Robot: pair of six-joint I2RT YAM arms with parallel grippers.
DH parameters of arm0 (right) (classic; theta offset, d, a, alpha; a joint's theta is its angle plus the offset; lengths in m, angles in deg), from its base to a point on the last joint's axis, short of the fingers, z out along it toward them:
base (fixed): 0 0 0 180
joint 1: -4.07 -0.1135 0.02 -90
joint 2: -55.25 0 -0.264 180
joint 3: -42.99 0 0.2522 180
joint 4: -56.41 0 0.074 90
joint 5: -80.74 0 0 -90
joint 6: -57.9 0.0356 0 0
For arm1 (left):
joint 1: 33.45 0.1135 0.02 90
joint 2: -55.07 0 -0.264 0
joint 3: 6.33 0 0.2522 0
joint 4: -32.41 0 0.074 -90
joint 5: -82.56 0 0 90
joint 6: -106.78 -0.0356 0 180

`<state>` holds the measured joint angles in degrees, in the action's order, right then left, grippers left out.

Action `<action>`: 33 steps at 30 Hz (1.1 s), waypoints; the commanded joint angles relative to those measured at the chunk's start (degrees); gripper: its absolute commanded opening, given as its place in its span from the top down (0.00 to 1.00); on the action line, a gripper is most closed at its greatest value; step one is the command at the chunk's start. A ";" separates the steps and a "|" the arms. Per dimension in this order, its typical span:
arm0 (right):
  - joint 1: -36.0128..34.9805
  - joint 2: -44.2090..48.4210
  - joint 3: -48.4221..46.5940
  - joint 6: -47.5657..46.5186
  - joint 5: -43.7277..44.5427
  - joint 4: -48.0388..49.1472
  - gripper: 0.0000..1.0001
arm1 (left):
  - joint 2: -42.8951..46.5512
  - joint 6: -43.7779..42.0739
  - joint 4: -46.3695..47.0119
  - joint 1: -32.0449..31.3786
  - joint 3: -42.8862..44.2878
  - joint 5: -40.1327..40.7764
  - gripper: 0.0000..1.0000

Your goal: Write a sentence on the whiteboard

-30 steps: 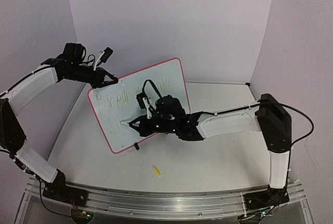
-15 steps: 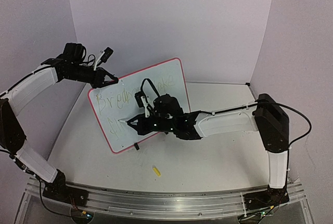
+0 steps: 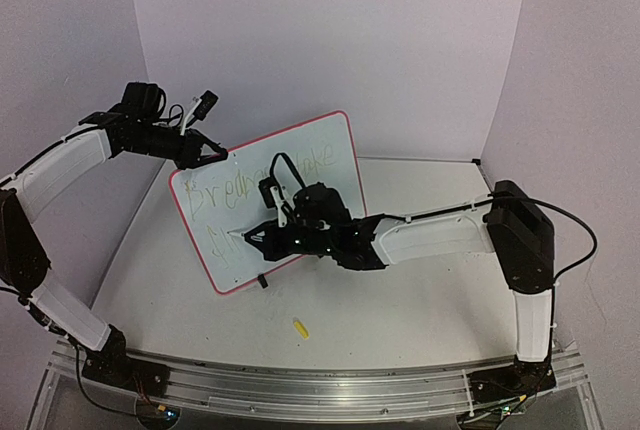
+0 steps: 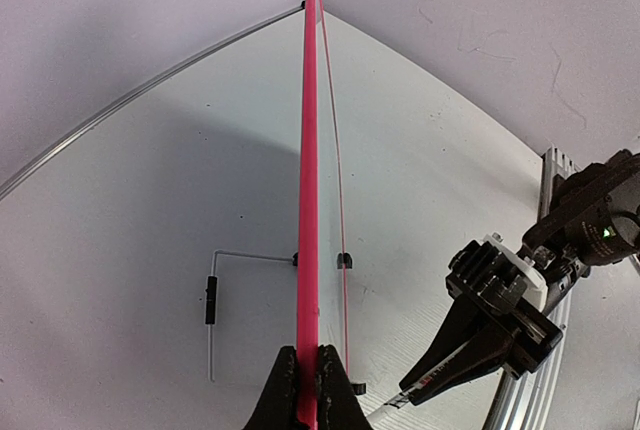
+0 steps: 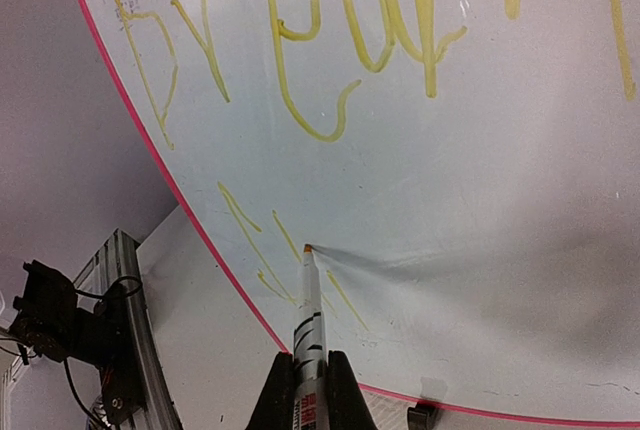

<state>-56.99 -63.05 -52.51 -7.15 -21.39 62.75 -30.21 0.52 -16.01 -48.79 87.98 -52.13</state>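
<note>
Tip of marker (image 5: 308, 315) touches whiteboard (image 3: 330, 135) near frame center in right wrist view; my right gripper (image 3: 265, 238) clamps marker, my left gripper (image 3: 213, 154) pinches whiteboard's upper-left edge in top view.

Marker slides left along the lower row

Over the last 1 second the right gripper (image 3: 258, 238) has carried the marker (image 3: 243, 236) leftward across the whiteboard (image 3: 235, 212), most of it in the first half; the tip now sits nearer the board's left edge, among the yellow strokes (image 5: 250, 240) of row 2. The right arm's forearm and elbow (image 3: 518, 225) have swung slightly left with it.
</note>
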 commanded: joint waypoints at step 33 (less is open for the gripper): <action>5.83 2.24 7.70 5.44 -10.90 10.90 1.00 | -3.84 -2.39 -5.45 -3.57 -2.77 -1.00 1.00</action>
<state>-51.39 -60.01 -43.30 -2.51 -31.71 71.68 -30.27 0.51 -15.78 -49.05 87.99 -51.87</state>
